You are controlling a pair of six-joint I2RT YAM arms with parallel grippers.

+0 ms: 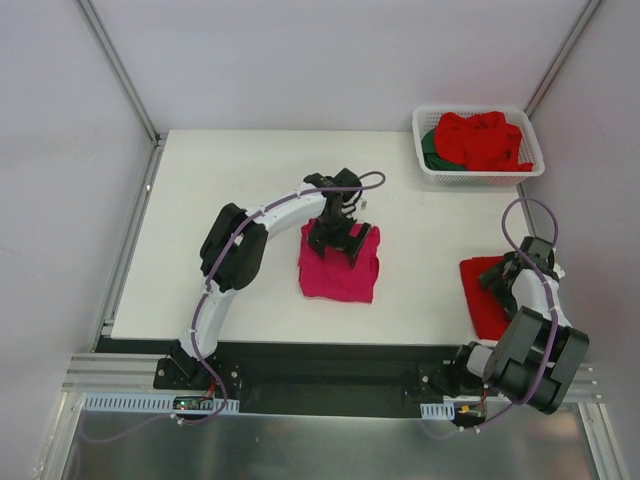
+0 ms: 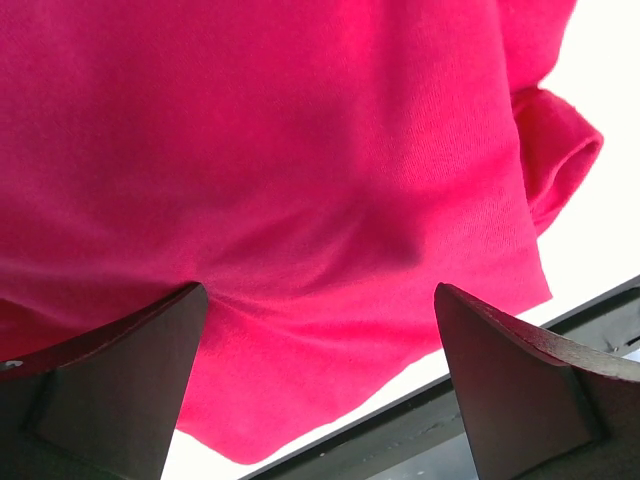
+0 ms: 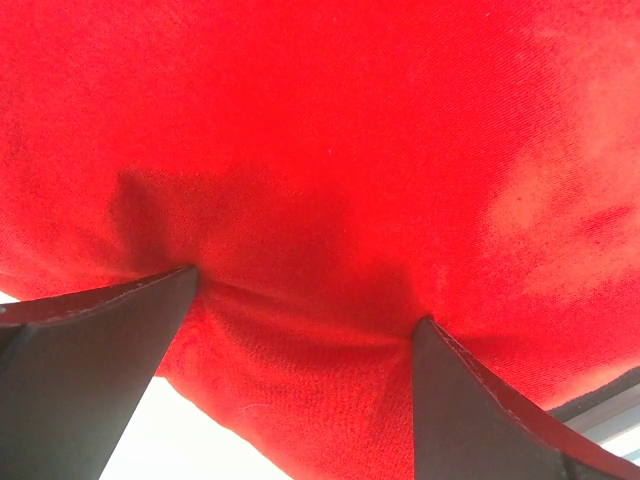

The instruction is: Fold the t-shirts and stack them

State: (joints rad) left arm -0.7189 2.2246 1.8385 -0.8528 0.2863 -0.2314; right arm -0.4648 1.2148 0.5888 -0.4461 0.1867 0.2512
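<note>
A folded magenta-pink t-shirt (image 1: 340,268) lies at the table's middle; it fills the left wrist view (image 2: 280,180). My left gripper (image 1: 338,240) is open, its fingertips (image 2: 150,350) pressing down on the shirt's far part. A folded bright red t-shirt (image 1: 484,292) lies at the right near edge and fills the right wrist view (image 3: 330,150). My right gripper (image 1: 505,278) is open, its fingertips (image 3: 450,380) pressed into the red cloth. More red t-shirts (image 1: 485,140) and a dark green one (image 1: 433,150) lie bunched in the basket.
A white slotted plastic basket (image 1: 478,174) stands at the table's far right corner. The table's near edge (image 2: 440,400) and the dark rail run just below the pink shirt. Metal frame posts rise at the back corners.
</note>
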